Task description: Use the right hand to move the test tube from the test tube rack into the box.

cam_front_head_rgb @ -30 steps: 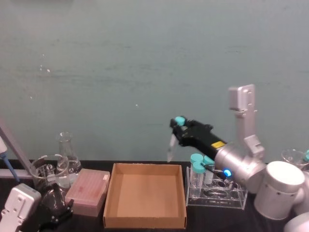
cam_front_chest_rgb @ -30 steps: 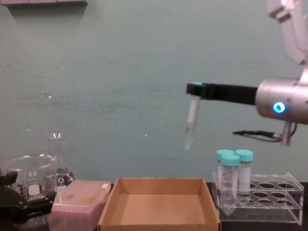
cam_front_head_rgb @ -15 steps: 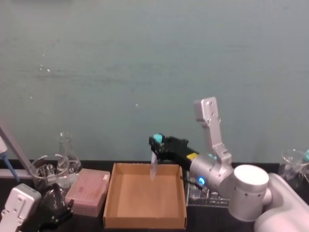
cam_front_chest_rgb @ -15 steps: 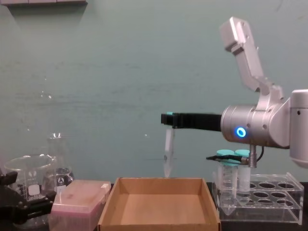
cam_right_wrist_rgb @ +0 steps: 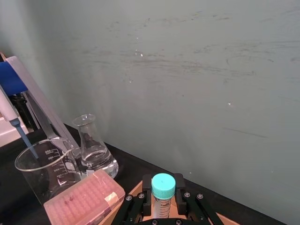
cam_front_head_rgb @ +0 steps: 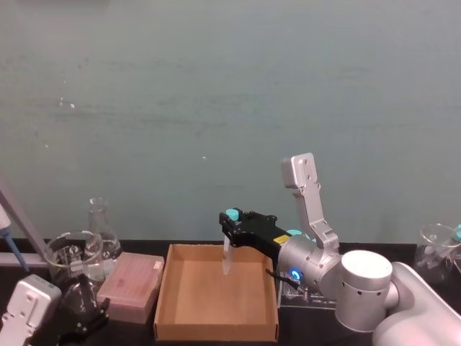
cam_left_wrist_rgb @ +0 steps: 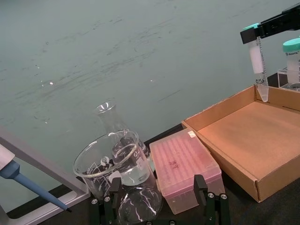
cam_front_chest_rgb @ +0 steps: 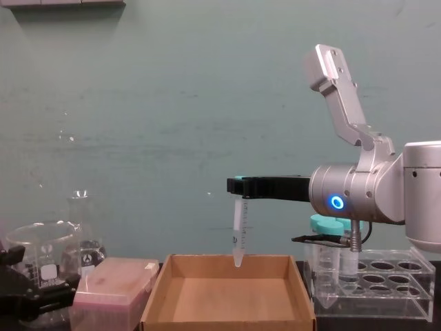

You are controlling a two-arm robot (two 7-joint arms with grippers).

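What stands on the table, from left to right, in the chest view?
Glass beaker → flask → pink plastic box → cardboard box → test tube rack. The test tube, gripped by the right hand above the box, overlaps it, so is left out.

Over box [cam_front_chest_rgb: 154, 304], test tube [cam_front_chest_rgb: 238, 238]; rack [cam_front_chest_rgb: 388, 290] rightward.

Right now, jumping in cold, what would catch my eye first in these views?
The right gripper is shut on the cap end of the test tube, which hangs upright, tip down near the back rim of the cardboard box. Right of the box, the clear rack holds larger teal-capped tubes. The left gripper sits parked low on the left by the glass beaker.
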